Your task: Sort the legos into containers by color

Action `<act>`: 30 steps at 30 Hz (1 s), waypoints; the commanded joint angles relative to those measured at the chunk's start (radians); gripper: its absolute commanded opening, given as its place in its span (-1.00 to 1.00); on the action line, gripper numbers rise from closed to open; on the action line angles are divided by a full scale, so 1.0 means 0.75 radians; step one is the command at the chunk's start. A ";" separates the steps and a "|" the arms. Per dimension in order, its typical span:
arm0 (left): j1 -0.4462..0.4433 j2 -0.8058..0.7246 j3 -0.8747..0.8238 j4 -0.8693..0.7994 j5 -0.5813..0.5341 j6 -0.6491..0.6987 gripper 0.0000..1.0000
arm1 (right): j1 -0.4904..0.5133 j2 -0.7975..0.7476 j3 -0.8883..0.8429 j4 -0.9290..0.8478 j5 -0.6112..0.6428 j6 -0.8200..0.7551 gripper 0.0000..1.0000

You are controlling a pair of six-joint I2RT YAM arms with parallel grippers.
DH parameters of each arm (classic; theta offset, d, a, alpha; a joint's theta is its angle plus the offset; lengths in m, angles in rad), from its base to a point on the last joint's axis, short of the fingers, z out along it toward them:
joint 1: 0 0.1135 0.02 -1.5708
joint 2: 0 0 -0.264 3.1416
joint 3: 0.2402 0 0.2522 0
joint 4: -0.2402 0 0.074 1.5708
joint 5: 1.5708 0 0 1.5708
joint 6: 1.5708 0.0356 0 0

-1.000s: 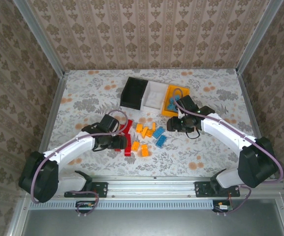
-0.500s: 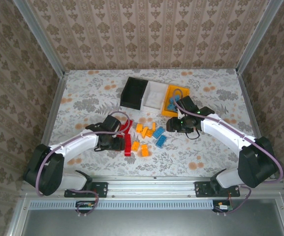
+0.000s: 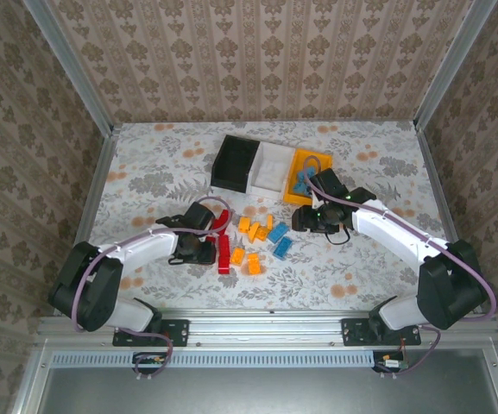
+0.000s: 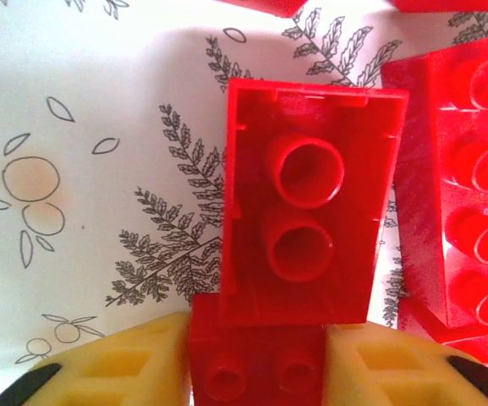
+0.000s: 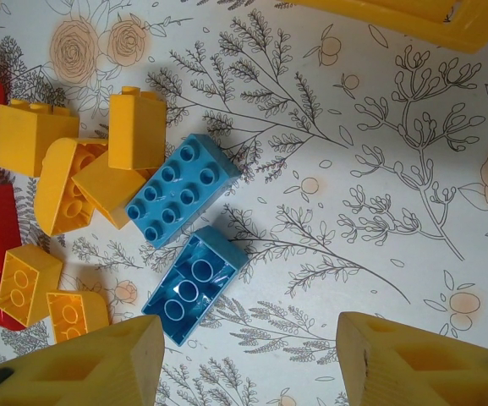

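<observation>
Item, left gripper (image 4: 256, 334): fingers (image 4: 100, 372) closed on a small red brick (image 4: 256, 368), one pad on each side face, studs toward the lens. Touching it just past my tips is an upturned red brick (image 4: 307, 203), hollow, with two round tubes inside. Right of that is a studded red brick (image 4: 472, 194).

Item, right gripper (image 5: 250, 326): fingers spread apart, holding nothing. Just ahead of the tips are two blue bricks (image 5: 183, 201), one studs-up, one upturned, corner to corner. Further left are orange bricks (image 5: 134, 127). Far ahead and to the right is the yellow bin (image 5: 413, 17). Seen from above, the white bin (image 3: 272, 166) and black bin (image 3: 234, 164) adjoin it.

Material: hard glossy plastic, flat walls, crisp edges, lying on a matte floral cloth (image 4: 74, 127).

Handling, left: such walls are likely slick, so I would keep the pads square and lift straight up. Whether the upturned brick is clipped on, I cannot tell. If it rises too, I would set down and regrip before carrying to a bin.
</observation>
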 commanded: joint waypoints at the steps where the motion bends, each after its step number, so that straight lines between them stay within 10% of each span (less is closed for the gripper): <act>1: -0.004 0.020 0.009 0.009 0.016 0.020 -0.32 | 0.009 -0.012 -0.001 -0.004 -0.016 0.012 0.15; 18: 0.117 -0.413 0.154 -0.216 0.132 0.002 -0.59 | 0.011 0.019 0.002 0.041 -0.036 0.014 0.15; 30: 0.273 0.378 1.057 -0.284 0.280 0.277 -0.59 | 0.016 -0.082 -0.127 0.075 -0.041 0.053 0.15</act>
